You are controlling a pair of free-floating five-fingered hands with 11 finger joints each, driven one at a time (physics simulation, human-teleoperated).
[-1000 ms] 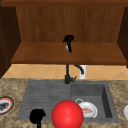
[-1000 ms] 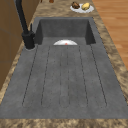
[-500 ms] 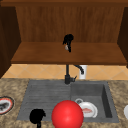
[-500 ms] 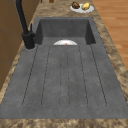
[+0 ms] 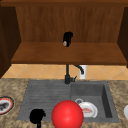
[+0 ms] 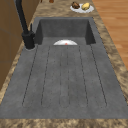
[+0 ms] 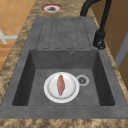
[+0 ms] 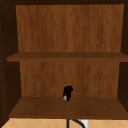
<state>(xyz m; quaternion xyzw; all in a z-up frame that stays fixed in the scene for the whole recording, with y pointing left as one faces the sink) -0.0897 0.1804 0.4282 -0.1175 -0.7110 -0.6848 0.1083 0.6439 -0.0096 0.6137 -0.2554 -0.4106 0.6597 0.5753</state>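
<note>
The right hand [image 5: 68, 37] is seen inside the wall cabinet [image 5: 67, 20], low over the lower shelf [image 5: 37, 53], and it is shown again in the upper view [image 8: 68, 91] at the same spot. A small pale thing [image 5: 65, 44] is seen at the lower end of this hand, and the hand appears to be clamped on it; in the upper view the small pale thing [image 8: 65, 98] is placed right at the level of the shelf board, though whether it is touching the board or held just above it cannot be told. So far as can be judged, the thing has been brought up to the shelf but has not been let go. The left hand [image 5: 37, 116] is seen hanging low at the front edge of the sink [image 5: 45, 92], over the draining board, and whether it is apart or together cannot be told. Just beside it a large red ball [image 5: 67, 115] is seen. A white plate [image 7: 61, 87] with a reddish piece of food is lying in the basin next to the drain [image 7: 82, 80]. The black faucet [image 5: 67, 75] is standing behind the sink, and a patterned plate [image 5: 5, 105] is set on the surface at the left.
</note>
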